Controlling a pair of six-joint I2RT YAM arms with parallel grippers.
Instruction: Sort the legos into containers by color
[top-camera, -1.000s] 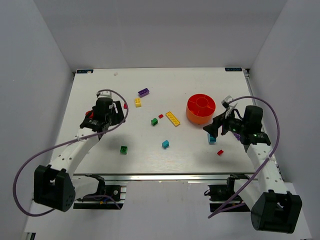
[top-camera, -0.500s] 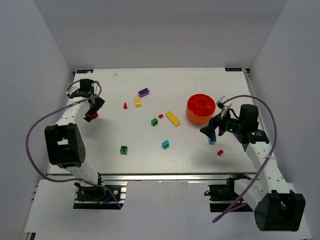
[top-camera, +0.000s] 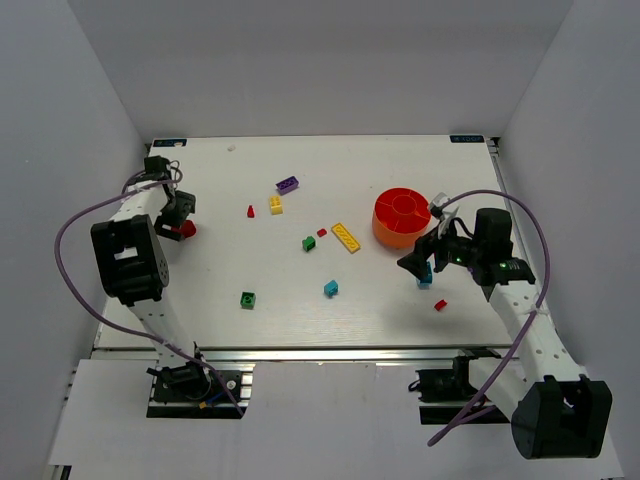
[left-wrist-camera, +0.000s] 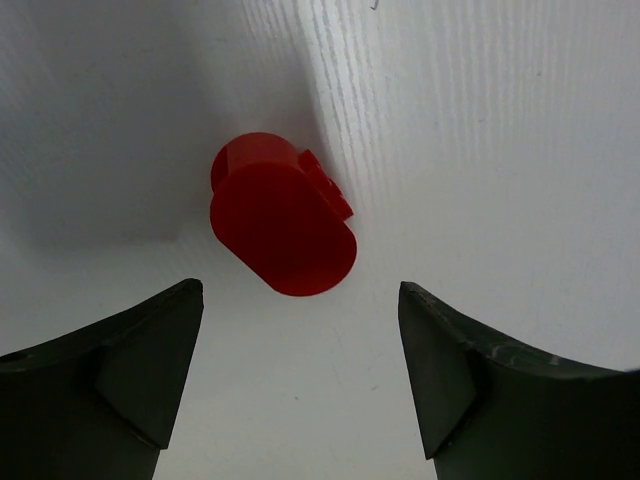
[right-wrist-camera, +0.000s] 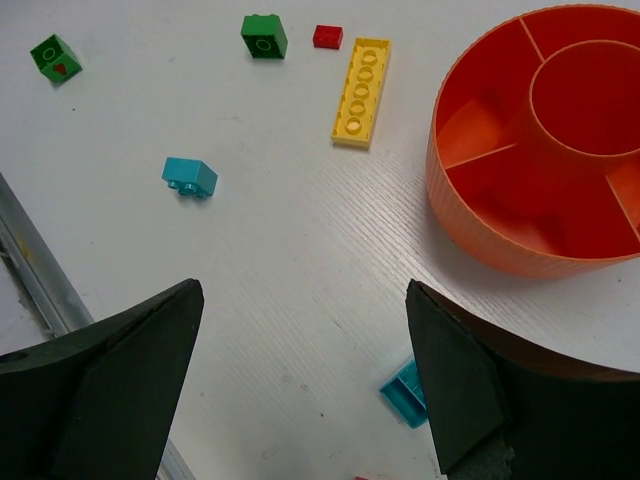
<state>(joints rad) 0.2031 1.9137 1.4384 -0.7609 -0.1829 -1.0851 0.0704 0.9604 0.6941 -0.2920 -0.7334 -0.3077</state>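
The orange-red divided bowl (top-camera: 402, 217) stands right of centre; its rim (right-wrist-camera: 440, 190) fills the right wrist view's upper right. Bricks lie scattered: purple (top-camera: 287, 184), small yellow (top-camera: 275, 204), long yellow (top-camera: 346, 237), two green (top-camera: 309, 243) (top-camera: 247, 299), teal (top-camera: 330, 288) and small red ones (top-camera: 250, 211) (top-camera: 322, 232) (top-camera: 440, 305). My left gripper (top-camera: 178, 215) is open just above a red rounded brick (left-wrist-camera: 283, 213) at the far left. My right gripper (top-camera: 420, 262) is open and empty, hovering beside an upturned teal brick (right-wrist-camera: 405, 393) in front of the bowl.
White walls enclose the table on three sides; my left arm reaches close to the left wall. The table's front metal rail (right-wrist-camera: 30, 275) shows at the left of the right wrist view. The right wrist view also shows the long yellow brick (right-wrist-camera: 361, 92) and the teal brick (right-wrist-camera: 190, 177).
My left arm has swung from the table's mid-left to the far left, and its gripper now hangs over the red rounded brick. My right gripper has edged slightly left.
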